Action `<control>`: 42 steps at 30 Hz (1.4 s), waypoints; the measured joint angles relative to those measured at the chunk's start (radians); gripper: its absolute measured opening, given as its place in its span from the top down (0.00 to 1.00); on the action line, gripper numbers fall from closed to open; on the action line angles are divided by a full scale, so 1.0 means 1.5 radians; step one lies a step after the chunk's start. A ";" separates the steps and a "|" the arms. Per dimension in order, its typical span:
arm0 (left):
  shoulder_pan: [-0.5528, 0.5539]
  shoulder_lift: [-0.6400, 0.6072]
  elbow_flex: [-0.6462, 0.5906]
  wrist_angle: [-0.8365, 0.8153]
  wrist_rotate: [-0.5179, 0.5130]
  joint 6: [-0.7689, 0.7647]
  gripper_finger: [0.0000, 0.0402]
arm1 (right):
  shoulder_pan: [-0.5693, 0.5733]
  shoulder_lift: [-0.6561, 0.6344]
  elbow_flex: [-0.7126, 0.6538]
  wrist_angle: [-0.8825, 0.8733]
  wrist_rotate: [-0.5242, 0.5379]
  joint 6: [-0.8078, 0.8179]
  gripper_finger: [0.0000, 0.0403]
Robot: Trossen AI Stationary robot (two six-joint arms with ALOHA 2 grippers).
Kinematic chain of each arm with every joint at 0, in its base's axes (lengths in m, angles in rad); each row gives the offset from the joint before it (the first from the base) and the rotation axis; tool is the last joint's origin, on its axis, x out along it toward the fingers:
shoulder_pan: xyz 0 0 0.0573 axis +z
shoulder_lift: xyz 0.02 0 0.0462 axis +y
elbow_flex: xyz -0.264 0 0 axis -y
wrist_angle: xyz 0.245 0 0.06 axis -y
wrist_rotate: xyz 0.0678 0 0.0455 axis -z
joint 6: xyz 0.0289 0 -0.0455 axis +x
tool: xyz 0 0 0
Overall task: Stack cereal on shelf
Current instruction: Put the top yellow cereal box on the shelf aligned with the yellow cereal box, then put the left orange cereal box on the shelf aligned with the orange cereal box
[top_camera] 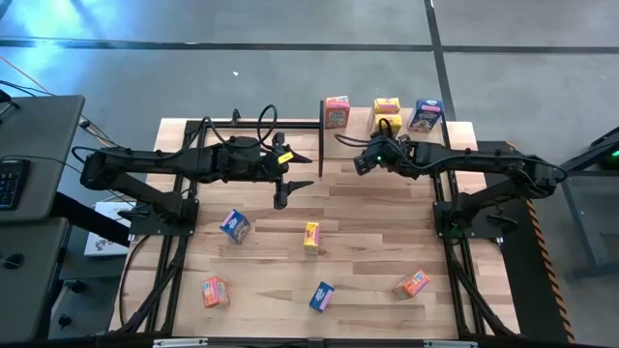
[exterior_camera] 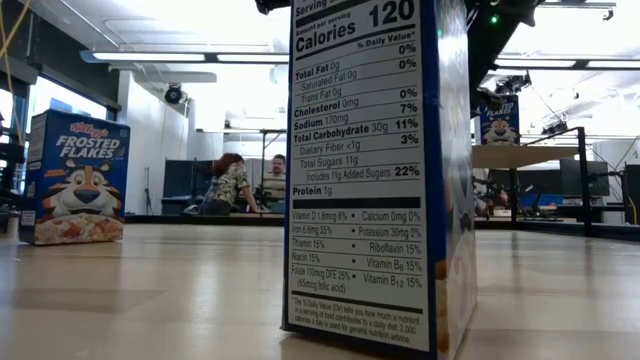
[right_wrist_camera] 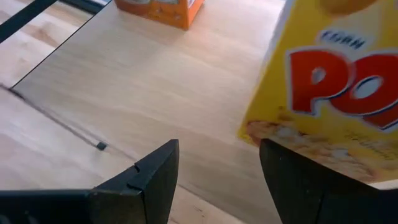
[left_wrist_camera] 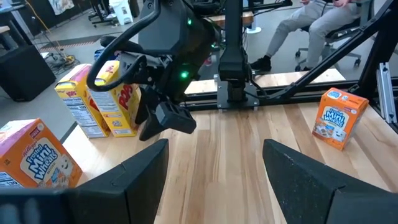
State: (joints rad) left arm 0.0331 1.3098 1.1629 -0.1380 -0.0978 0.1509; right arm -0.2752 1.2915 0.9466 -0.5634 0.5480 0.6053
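Observation:
The shelf [top_camera: 360,124] stands at the table's far edge. An orange-pink cereal box [top_camera: 337,111], two yellow boxes [top_camera: 387,104] and a blue box [top_camera: 427,115] stand on it. My right gripper [right_wrist_camera: 217,149] is open over the shelf board [right_wrist_camera: 155,81], and a yellow box [right_wrist_camera: 329,93] stands upright just past one finger. I cannot tell whether that finger touches it. My left gripper [top_camera: 308,169] is open and empty over the table's middle, pointing at the right gripper [left_wrist_camera: 165,118]. Several more boxes lie on the table: blue [top_camera: 235,225], yellow [top_camera: 310,236], orange [top_camera: 215,291], blue [top_camera: 321,296] and orange [top_camera: 413,283].
A black shelf post [top_camera: 321,126] stands just left of the orange-pink box. In the low view a blue box [exterior_camera: 380,170] fills the foreground and another blue box [exterior_camera: 75,180] stands at the left. People sit in the room beyond the table [exterior_camera: 245,185].

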 joint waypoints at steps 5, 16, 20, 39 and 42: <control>0.000 0.000 0.000 0.000 -0.005 0.000 0.37 | 0.014 -0.009 0.000 0.001 -0.004 -0.006 0.46; 0.000 -0.051 0.000 -0.068 -0.054 -0.040 0.37 | 0.058 -0.069 0.000 0.002 -0.065 -0.052 0.46; 0.000 -0.073 0.000 -0.107 -0.054 -0.064 0.37 | 0.062 -0.090 0.000 0.002 -0.134 -0.070 0.46; -0.001 -0.159 0.000 -0.228 -0.054 -0.225 0.37 | 0.108 -0.113 0.000 0.049 -0.373 -0.184 0.46; -0.001 -0.173 0.000 -0.233 -0.054 -0.241 0.37 | 0.126 -0.114 0.000 0.074 -0.388 -0.200 0.46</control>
State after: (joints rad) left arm 0.0311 1.0496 1.1625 -0.4881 -0.1787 -0.2104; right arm -0.0862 1.1210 0.9470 -0.4522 -0.0334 0.3056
